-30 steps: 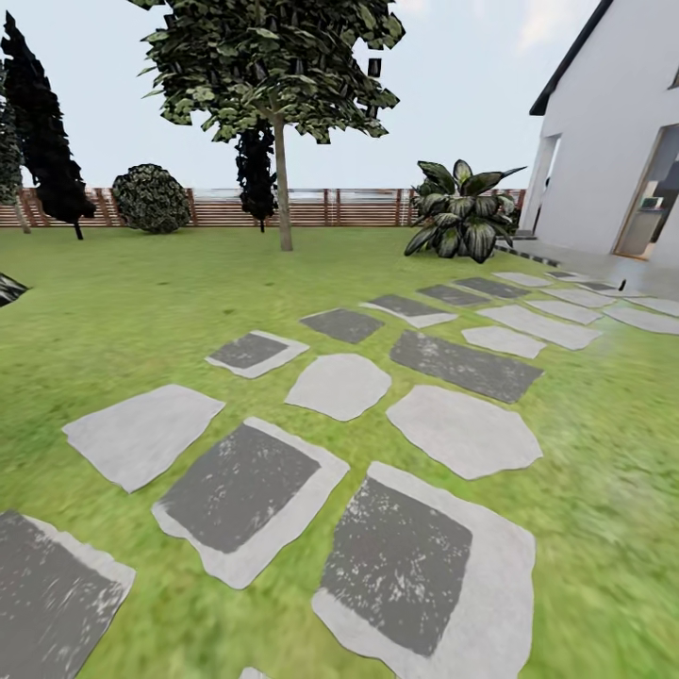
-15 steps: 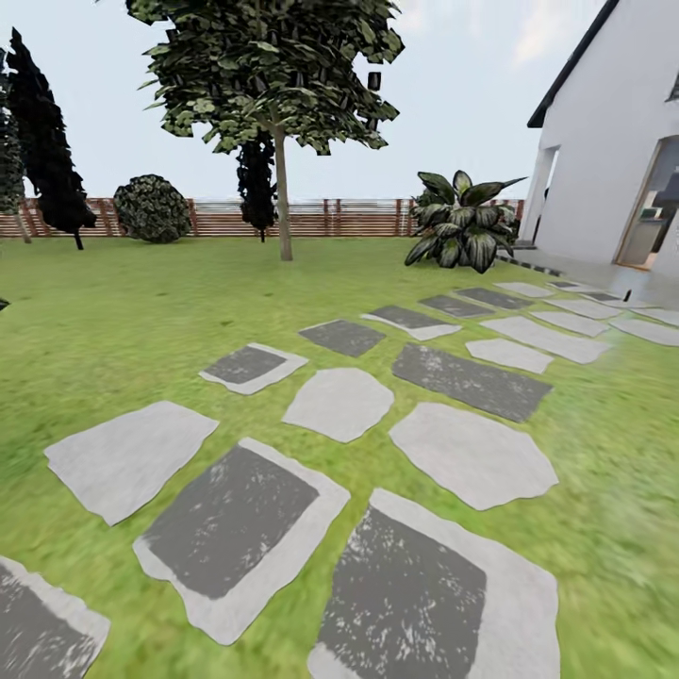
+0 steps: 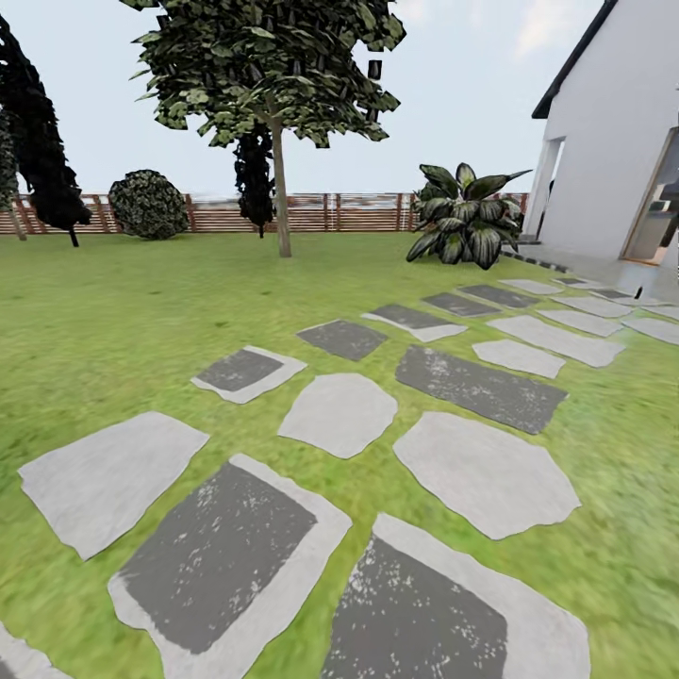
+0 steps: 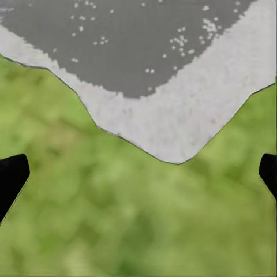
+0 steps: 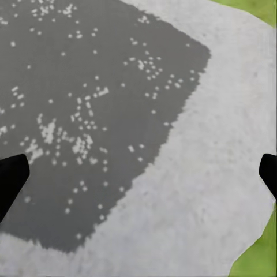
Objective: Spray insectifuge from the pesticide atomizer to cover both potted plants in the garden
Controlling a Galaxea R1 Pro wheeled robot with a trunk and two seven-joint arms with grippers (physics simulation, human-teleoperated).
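Left gripper (image 4: 138,176) wide open, empty, over grass (image 4: 115,231) beside one slab (image 4: 167,109), right gripper (image 5: 138,176) wide open, empty, over one dark-centred slab (image 5: 190,190), garden lawn (image 3: 123,302) ahead, several trees (image 3: 280,179), one fence (image 3: 311,212), one house (image 3: 613,141)

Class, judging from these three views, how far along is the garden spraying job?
Done: nothing visibly. The left gripper and right gripper are open and empty, fingers spread above grass and paving. In hand: the robot stands on the stepping stones crossing the lawn. Left: finding the atomizer, spraying both plants.
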